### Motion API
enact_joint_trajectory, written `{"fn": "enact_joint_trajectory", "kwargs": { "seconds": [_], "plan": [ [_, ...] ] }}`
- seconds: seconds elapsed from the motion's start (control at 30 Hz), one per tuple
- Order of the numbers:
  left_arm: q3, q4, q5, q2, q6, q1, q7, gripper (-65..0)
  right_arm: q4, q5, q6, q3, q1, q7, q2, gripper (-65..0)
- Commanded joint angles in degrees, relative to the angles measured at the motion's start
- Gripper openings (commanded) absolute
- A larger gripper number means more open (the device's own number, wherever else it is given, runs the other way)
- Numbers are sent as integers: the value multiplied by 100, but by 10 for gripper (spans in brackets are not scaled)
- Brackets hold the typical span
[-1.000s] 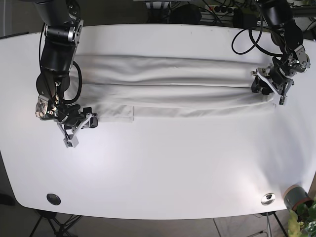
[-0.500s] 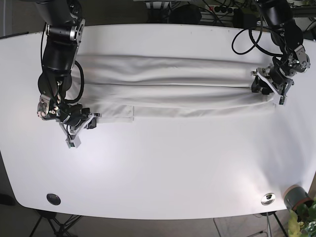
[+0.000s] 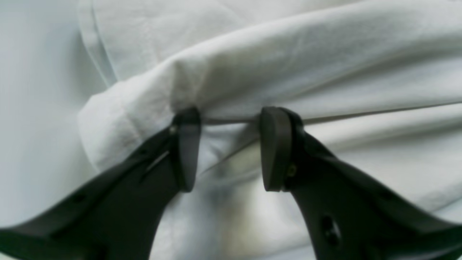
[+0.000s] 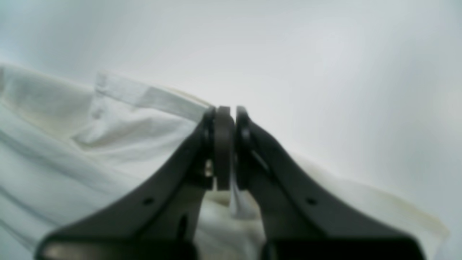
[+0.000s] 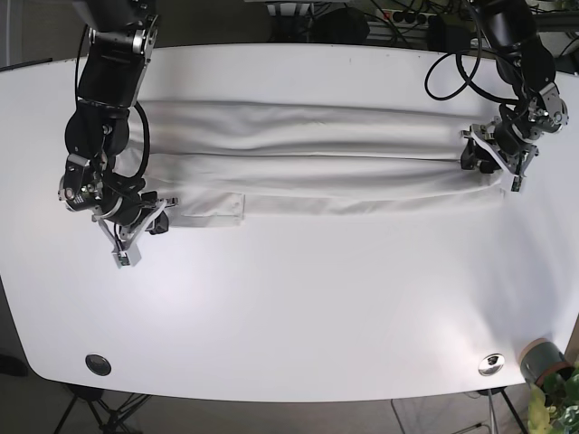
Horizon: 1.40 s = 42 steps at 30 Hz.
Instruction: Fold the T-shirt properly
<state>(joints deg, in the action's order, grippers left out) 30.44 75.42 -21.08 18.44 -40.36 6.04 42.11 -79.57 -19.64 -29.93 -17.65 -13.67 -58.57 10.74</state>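
While the long white cotton T-shirt (image 5: 308,158) lies stretched crosswise on the white table (image 5: 298,307), its long axis runs from one arm to the other. The right gripper (image 4: 225,144) is pinched closed on a hem corner; the left gripper (image 3: 225,144) stands parted around a raised fold. Only the wrist views reveal this; the base view shows each arm at its own end.

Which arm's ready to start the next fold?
Right, probably. Its end effector is shut on the shirt edge, while the left end effector is open with cloth only between the fingers.
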Motion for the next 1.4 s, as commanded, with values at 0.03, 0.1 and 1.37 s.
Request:
{"fn": "enact_joint_trajectory", "kwargs": {
  "seconds": [0.03,0.1,1.37],
  "plan": [
    [11,-3,178,51,36,24,224,-404,-812,-80,-9,-349,114,-187,-94,-628],
    [11,-3,178,51,36,24,224,-404,-1208,-80,-9,-376,246,-363,-103,-628],
    [-279,-249,178,77,36,24,216,-404,1509,-1,-9,-543,-791,463,205,-281]
  ]
}}
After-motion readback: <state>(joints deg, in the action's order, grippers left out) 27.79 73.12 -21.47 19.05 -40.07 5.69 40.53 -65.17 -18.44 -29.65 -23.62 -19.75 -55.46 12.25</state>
